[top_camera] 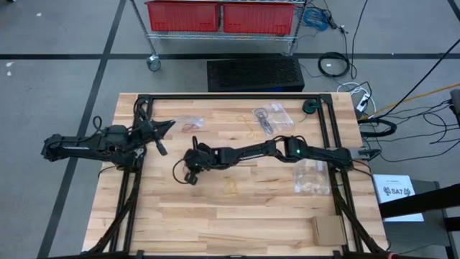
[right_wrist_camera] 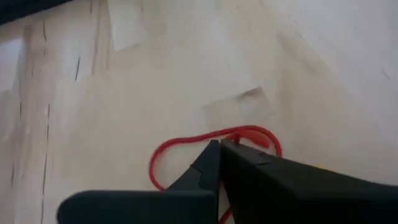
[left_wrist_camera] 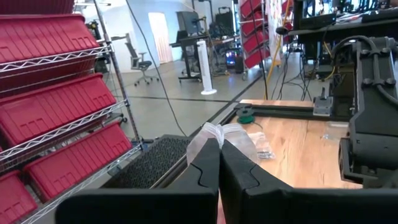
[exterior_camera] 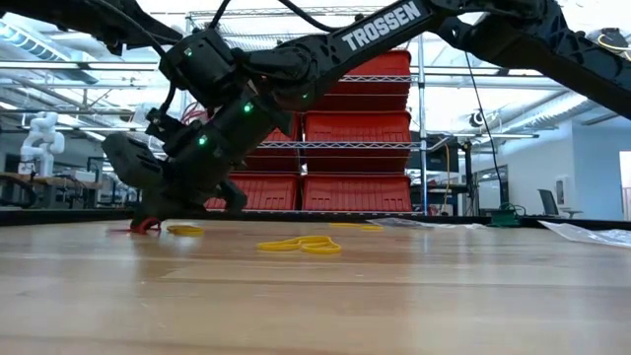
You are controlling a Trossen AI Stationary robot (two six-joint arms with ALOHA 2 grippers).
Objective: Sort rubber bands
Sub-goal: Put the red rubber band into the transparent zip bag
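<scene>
My right gripper is down at the table left of its middle, shut on a red rubber band; the low view shows the band as a red bit under the fingers. Yellow-tan rubber bands lie flat on the wood nearby, one more close to the gripper. Black bands lie near the far edge. My left gripper is shut and raised over the table's left far part, pointing level toward the far right; it holds a clear plastic bag at its fingertips. My right gripper pinches the red rubber band between its two fingertips at one side of the loop. The fingers come from above, slanting down. The rest of the loop lies slack on the wood.
Clear plastic bags lie at the far edge and at the right side. A cardboard piece sits at the near right. A green spool is at the far right corner. The black frame rails run along both sides.
</scene>
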